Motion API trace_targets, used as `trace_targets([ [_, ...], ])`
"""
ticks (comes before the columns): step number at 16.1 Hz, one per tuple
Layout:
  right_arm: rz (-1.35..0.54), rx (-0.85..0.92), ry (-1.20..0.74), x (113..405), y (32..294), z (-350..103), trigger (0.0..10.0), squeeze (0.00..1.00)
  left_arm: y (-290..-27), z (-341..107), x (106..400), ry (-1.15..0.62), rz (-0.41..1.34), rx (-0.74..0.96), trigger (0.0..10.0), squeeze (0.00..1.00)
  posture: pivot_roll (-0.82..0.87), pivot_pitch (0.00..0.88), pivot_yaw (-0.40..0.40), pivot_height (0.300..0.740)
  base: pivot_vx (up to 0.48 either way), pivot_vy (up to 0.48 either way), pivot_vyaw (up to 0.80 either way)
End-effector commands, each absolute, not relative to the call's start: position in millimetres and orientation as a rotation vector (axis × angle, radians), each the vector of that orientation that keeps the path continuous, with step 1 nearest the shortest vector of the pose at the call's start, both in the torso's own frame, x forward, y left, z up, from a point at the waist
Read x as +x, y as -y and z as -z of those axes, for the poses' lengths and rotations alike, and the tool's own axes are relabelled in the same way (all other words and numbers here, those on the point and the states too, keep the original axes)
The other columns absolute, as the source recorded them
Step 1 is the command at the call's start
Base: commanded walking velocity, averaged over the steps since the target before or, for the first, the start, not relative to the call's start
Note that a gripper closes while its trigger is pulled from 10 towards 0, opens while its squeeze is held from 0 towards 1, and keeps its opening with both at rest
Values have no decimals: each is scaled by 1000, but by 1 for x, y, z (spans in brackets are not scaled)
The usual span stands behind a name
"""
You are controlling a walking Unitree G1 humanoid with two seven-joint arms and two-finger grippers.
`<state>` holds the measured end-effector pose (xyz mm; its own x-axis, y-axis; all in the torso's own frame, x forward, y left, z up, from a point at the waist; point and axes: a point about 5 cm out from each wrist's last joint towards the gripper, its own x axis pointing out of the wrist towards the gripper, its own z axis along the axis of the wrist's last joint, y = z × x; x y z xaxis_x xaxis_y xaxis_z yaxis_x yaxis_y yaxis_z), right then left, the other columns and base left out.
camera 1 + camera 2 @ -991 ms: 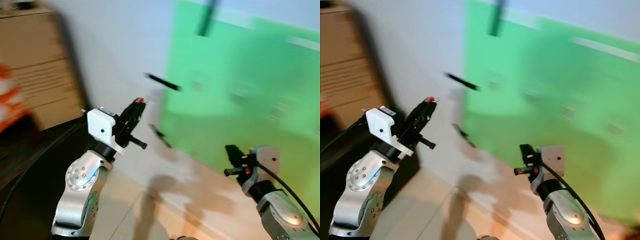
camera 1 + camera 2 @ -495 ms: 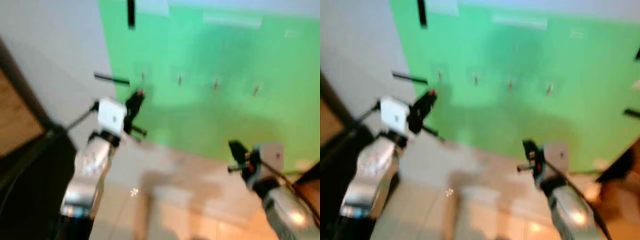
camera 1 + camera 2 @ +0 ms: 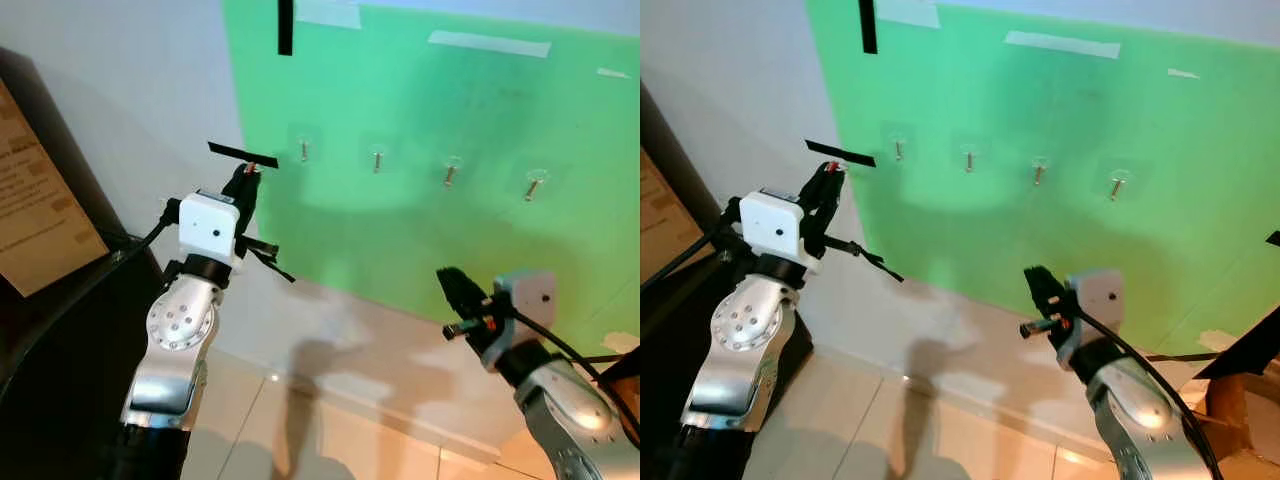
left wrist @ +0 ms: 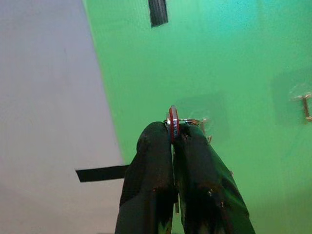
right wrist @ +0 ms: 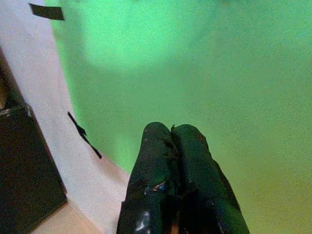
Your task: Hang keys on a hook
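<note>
Four small metal hooks sit in a row on a green wall panel (image 3: 480, 240); the leftmost hook (image 3: 304, 150) is closest to my left gripper (image 3: 249, 176). That gripper is raised toward the panel's left edge and is shut on a key ring (image 4: 172, 119) with a red band, which sticks out past its fingertips. In the left wrist view the ring lines up in front of one hook (image 4: 203, 123), still apart from the wall. Another hook (image 4: 304, 100) lies off to the side. My right gripper (image 3: 449, 281) is held low before the panel, shut and with nothing in it.
Black tape strips (image 3: 243, 153) mark the white wall beside the panel. A brown cardboard box (image 3: 30, 215) leans at the left above a dark cabinet (image 3: 60, 340). More cardboard (image 3: 1230, 400) lies at the lower right. Below is a pale tiled floor (image 3: 290, 430).
The camera has swung to face the green panel and the blur has gone. My left gripper still holds the key ring up, now closer to the leftmost hook. The right arm stays low.
</note>
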<state>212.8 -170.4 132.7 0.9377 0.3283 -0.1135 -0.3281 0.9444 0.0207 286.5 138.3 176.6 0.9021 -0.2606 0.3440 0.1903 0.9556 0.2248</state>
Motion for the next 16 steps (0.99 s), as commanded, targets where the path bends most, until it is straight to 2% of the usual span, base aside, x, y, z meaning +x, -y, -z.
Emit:
trace_targets([
  [1,-374,-29,-132,215,167,-131,10000,0,-138,-176,295,360,237,181,10000,0,-136,0,21,740,0,0,0],
  [5,-518,-37,-145,213,156,-133,10000,0,-142,-173,317,313,229,213,10000,0,-131,0,18,740,0,0,0],
  [8,-535,-34,-134,217,155,-137,10000,0,-131,-177,327,344,336,198,10000,0,-127,0,14,740,0,0,0],
  [16,-552,-32,-133,214,154,-139,10000,0,-122,-178,349,337,362,239,10000,0,-151,0,30,740,0,0,0],
])
